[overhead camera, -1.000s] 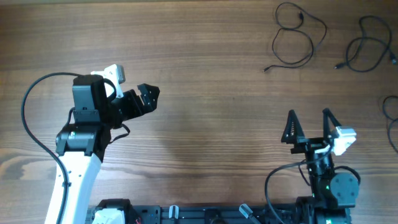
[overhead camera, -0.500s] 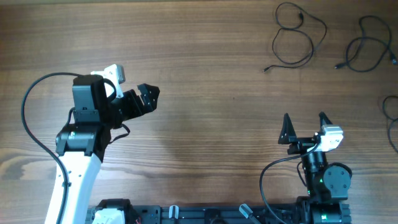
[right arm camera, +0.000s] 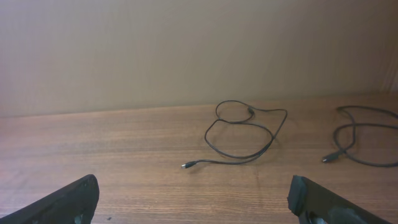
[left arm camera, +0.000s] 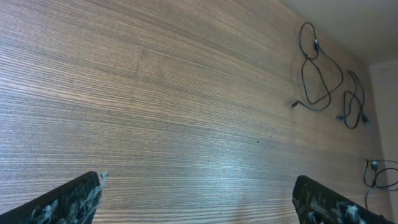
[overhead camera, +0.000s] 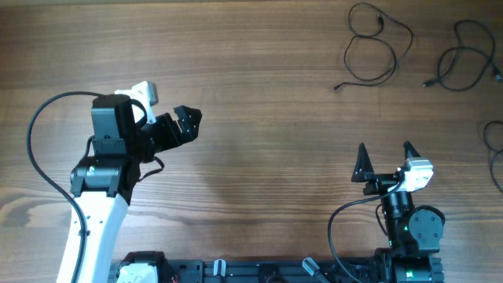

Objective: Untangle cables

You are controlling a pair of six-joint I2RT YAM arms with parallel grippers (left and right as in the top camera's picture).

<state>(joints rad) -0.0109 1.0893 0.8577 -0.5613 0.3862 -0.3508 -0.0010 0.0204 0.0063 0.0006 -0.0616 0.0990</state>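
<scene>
Right, both claws stand wide with nothing between the fingers. My left claw (left arm camera: pixel 198 202) hangs over bare wood on the left side of the table (overhead camera: pixel 267 94), its two fingers showing at the bottom corners of its wrist view. My right claw (overhead camera: pixel 385 153) sits near the front edge on the right, pointing toward the far side. The cables lie on the far right part of the table, well apart from both claws. The first cable (overhead camera: pixel 337 86) makes a loose loop with a plug end pointing left. The second cable (overhead camera: pixel 427 83) lies curled just to its right, apart from it. A third cable (overhead camera: pixel 486 135) is cut off by the right edge, nearer my right claw.
</scene>
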